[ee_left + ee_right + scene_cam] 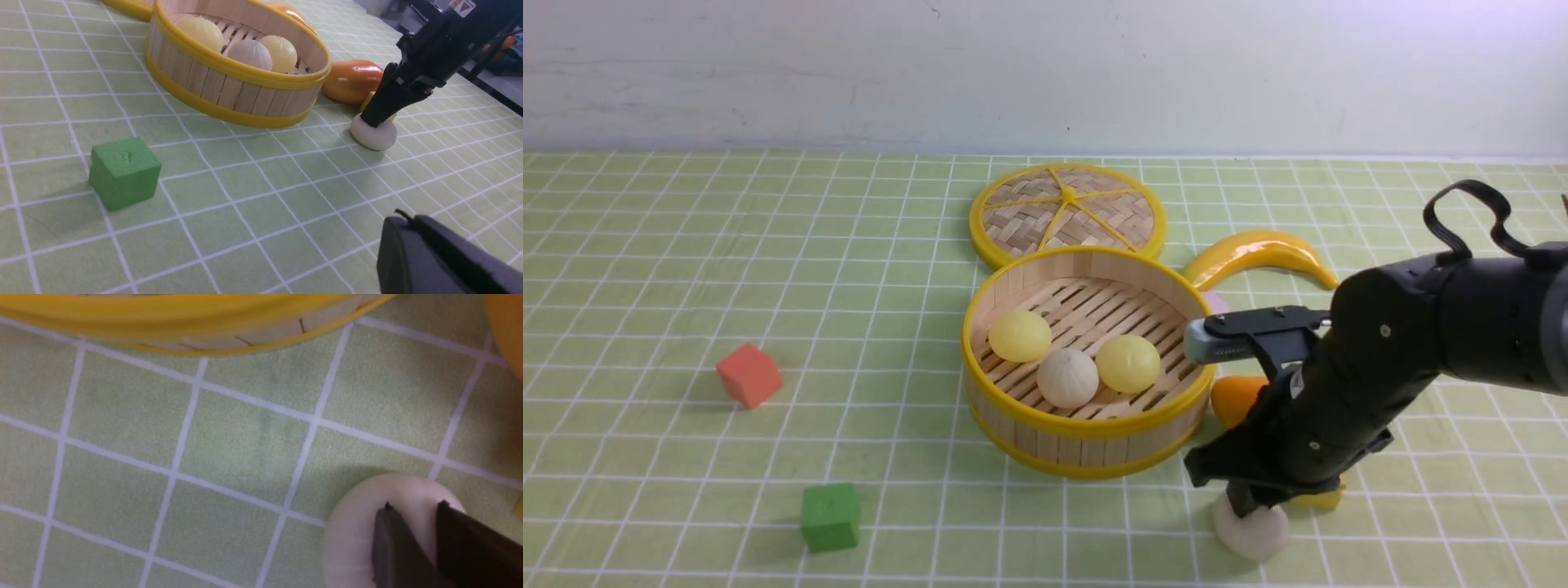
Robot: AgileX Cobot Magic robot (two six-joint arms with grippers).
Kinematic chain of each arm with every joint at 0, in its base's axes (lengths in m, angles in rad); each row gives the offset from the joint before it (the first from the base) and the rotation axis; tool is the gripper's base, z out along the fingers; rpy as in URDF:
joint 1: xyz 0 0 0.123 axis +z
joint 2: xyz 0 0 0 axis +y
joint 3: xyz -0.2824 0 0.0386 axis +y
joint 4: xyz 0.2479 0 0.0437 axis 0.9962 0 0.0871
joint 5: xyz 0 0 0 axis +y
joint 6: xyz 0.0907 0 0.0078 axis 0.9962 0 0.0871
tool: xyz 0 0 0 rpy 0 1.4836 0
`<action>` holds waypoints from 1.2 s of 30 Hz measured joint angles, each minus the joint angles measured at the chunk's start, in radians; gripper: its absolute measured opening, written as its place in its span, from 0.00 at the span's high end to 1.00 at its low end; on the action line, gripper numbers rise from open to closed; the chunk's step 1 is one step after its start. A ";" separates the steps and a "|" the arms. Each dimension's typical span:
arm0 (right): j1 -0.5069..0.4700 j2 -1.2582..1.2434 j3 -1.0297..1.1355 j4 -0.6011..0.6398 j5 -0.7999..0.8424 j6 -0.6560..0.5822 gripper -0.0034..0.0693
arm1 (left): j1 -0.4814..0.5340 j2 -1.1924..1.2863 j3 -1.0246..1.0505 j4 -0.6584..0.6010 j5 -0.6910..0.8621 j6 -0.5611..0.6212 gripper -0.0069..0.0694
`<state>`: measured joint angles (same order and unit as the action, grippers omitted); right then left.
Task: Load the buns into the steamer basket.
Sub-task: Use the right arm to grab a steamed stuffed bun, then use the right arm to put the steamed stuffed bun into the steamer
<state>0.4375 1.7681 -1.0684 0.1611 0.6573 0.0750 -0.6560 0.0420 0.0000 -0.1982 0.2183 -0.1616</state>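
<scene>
Three buns [1067, 378] sat in the steamer basket [1086, 425]. The fourth bun [1258, 537] lay on the cloth [686, 490] just beside it, and my right gripper [1245, 508] pinched its top, jaws nearly together (a shallow hold, I judged). The next move needed a lift clear of the rim.

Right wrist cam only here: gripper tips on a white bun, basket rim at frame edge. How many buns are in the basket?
Observer: Three: two yellow buns and one white bun.
Operator: Room for a fourth?
Observer: Yes, the basket has bare slats along its back.
Operator: Left arm near?
Observer: No. The left gripper is shut and well apart from the fourth bun.
</scene>
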 joint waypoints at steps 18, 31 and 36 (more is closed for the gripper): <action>0.001 0.050 -0.419 0.043 -0.108 -0.075 0.94 | 0.000 -0.001 0.000 0.000 0.000 0.000 0.91; 0.001 0.444 -0.716 0.069 -0.161 -0.075 0.71 | 0.000 -0.001 0.000 0.000 0.000 0.000 0.90; 0.001 0.409 -0.724 0.069 -0.109 -0.075 0.33 | 0.000 -0.001 0.000 0.000 0.000 0.000 0.89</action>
<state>0.4386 2.1772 -1.7927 0.2301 0.5485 0.0000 -0.6560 0.0415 0.0000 -0.1982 0.2183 -0.1616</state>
